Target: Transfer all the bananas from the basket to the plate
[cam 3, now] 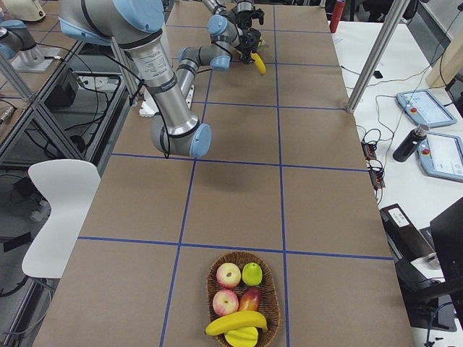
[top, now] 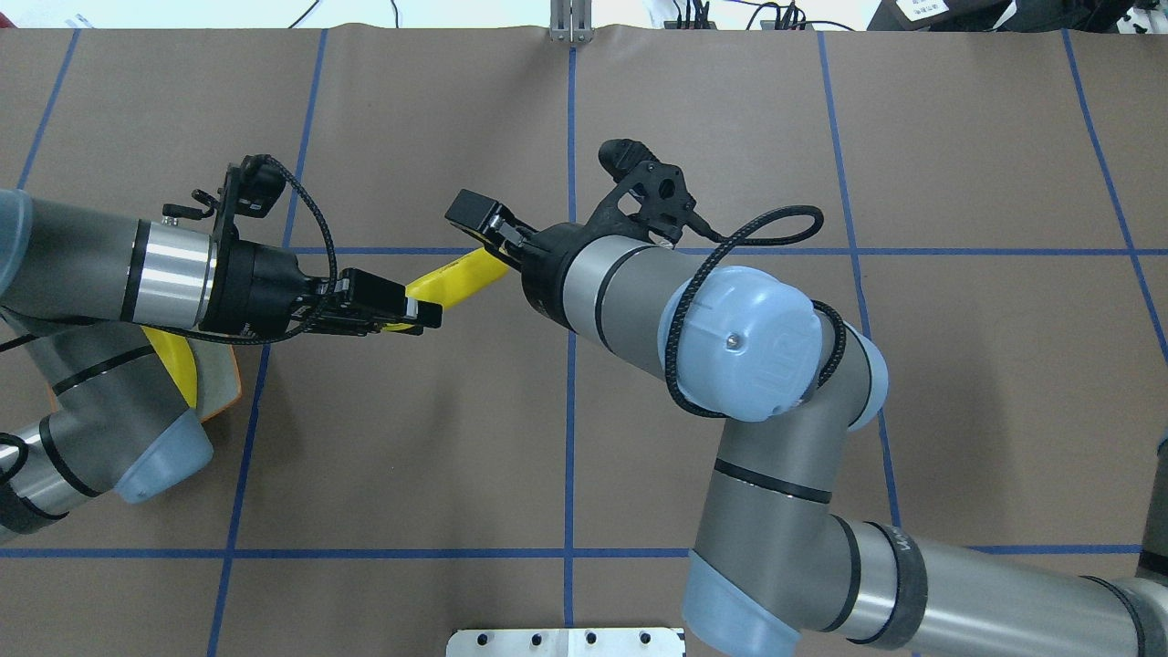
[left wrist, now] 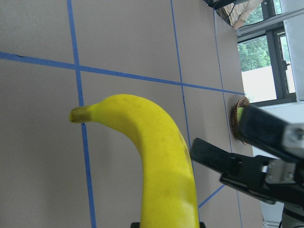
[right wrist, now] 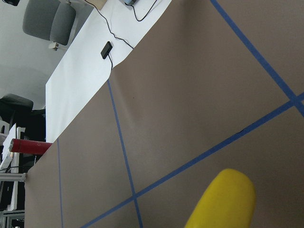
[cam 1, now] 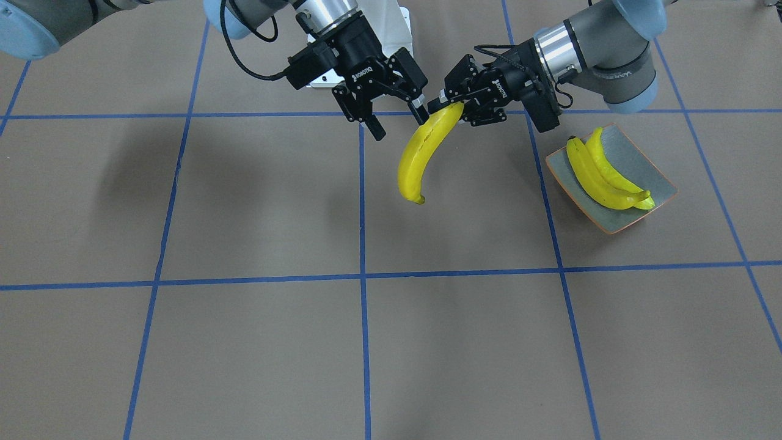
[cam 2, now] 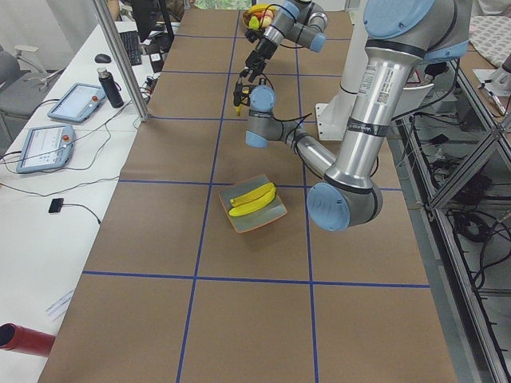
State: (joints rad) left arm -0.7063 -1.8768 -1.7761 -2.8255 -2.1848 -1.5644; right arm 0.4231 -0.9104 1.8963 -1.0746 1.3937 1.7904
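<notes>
A yellow banana hangs in the air between both grippers. My left gripper is shut on its upper end; it also shows in the overhead view. My right gripper is open, with one finger close beside the same end of the banana. Two bananas lie on the blue-grey plate, just beside the left arm. In the overhead view the plate is mostly hidden under the left arm. Two more bananas lie in the wicker basket at the table's far right end.
The basket also holds apples and other fruit. The table is brown paper with blue tape lines. A white mounting base stands behind the grippers. The basket's rim shows in the left wrist view.
</notes>
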